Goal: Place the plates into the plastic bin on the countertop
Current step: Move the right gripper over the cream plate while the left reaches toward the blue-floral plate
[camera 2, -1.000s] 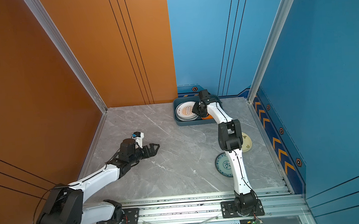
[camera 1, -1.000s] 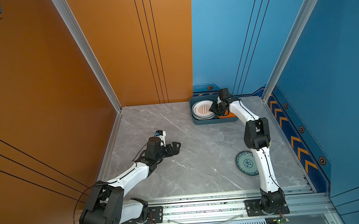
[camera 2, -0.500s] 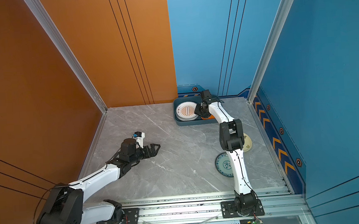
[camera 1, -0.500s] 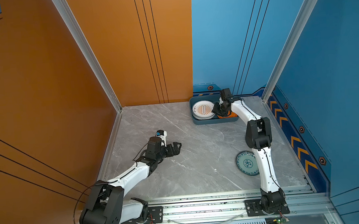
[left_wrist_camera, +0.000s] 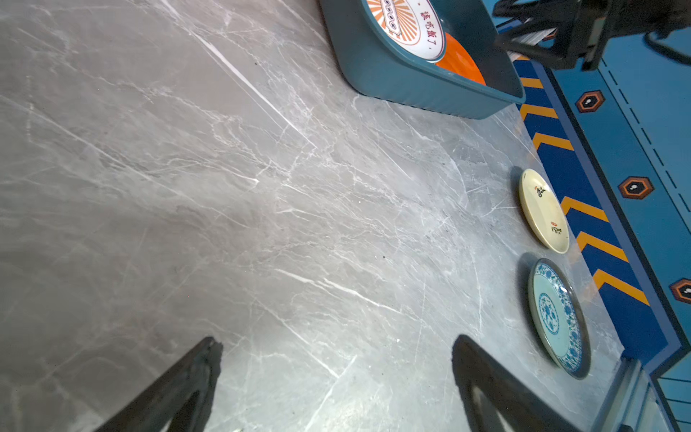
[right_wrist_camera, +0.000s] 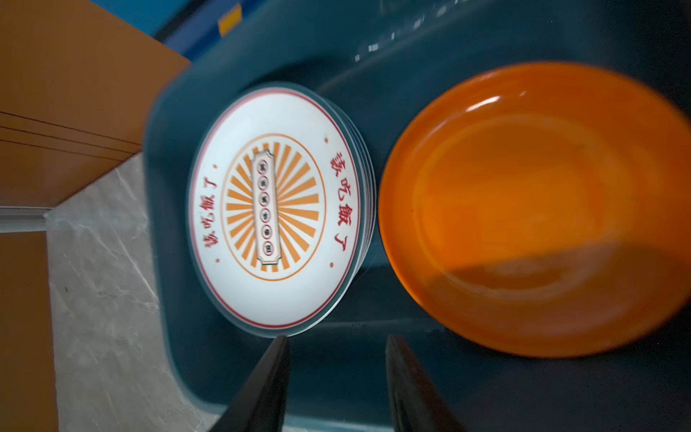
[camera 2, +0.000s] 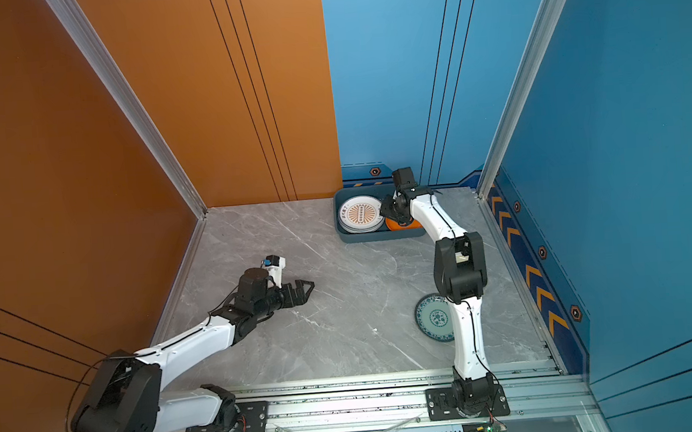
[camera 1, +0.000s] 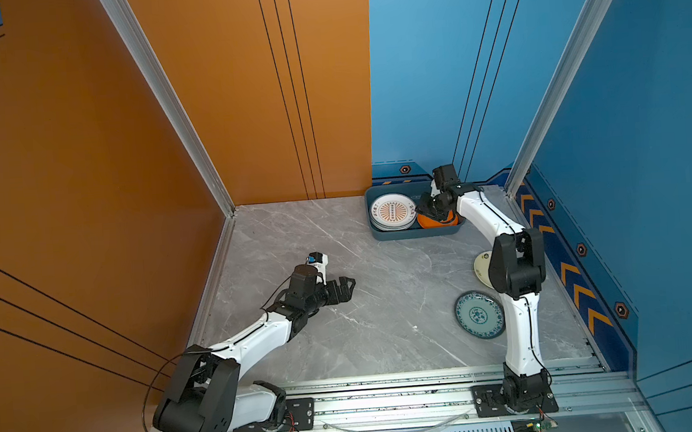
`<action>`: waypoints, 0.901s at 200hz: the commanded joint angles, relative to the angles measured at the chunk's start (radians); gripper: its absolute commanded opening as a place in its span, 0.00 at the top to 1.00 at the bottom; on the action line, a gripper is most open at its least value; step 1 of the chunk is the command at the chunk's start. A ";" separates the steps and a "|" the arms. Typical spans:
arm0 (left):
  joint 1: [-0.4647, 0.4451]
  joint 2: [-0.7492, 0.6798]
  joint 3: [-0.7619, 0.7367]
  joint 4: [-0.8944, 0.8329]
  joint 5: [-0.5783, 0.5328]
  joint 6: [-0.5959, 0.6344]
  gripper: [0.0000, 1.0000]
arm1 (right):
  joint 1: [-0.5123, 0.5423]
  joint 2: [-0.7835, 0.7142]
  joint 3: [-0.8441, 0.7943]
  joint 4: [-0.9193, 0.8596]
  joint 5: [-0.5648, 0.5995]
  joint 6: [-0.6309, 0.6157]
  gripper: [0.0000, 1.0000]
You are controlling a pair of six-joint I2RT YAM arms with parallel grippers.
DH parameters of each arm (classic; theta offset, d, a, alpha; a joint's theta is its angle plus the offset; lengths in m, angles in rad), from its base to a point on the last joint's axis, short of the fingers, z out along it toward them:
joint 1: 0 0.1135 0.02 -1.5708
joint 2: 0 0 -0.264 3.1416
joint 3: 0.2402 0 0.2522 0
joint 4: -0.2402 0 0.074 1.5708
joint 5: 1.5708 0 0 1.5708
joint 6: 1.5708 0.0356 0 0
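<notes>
1. The plastic bin (camera 1: 416, 232) is being pictured at the far edge of the grey marble table (camera 1: 384, 306). It is being kept close against the blue back wall (camera 1: 431, 94) in both top views.
2. A stack of plates is being held in the left half of the bin, as the top views show it. The stack is being topped by the white sunburst plate (camera 1: 392, 211), and the rims of the plates beneath it are being shown in the right wrist view.
3. The orange plate (right_wrist_camera: 531, 209) is being kept in the right half of the bin, lying flat just beside the stack.
4. The right gripper (right_wrist_camera: 336, 338) is being held above the bin, over the space between the two. Its jaws are being kept partly apart, and nothing is being gripped: only the bin's dark floor is being seen between the fingers.
5. The left gripper (left_wrist_camera: 335, 341) is being held low over the bare left-middle of the table, well apart from the bin. Its jaws are being spread wide, and nothing is being carried in them.
6. Two plates are being left outside the bin, lying flat near the right-hand wall.
7. The cream plate (left_wrist_camera: 544, 209) is being partly hidden behind the elbow of the right arm (camera 1: 519, 330) in a top view.
8. The teal floral plate (camera 1: 479, 314) is being shown near it, on the side toward the aluminium rail (camera 1: 389, 383); the two are being kept apart.
</notes>
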State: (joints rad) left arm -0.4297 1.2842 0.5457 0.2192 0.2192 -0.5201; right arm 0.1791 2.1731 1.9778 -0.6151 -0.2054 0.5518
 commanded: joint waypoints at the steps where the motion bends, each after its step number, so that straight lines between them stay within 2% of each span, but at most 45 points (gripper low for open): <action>1: -0.043 -0.020 0.057 -0.032 -0.020 0.001 0.02 | -0.018 -0.154 -0.080 0.010 0.078 -0.062 0.54; 35: -0.171 0.051 0.139 -0.039 -0.044 -0.018 0.02 | -0.067 -0.381 -0.376 0.040 0.153 -0.112 0.53; 87: -0.381 0.347 0.315 0.136 0.066 -0.126 0.01 | -0.216 -0.649 -0.754 0.135 0.081 -0.095 0.52; 133: -0.503 0.648 0.545 0.242 0.145 -0.267 0.03 | -0.270 -0.782 -0.924 0.177 0.055 -0.087 0.52; 180: -0.550 0.813 0.705 0.238 0.138 -0.327 0.07 | -0.292 -0.864 -1.012 0.205 0.057 -0.085 0.51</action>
State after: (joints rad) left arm -0.9703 2.0487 1.1831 0.4347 0.3340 -0.7948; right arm -0.0944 1.3415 0.9951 -0.4446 -0.1322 0.4679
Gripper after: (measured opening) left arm 0.942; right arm 0.487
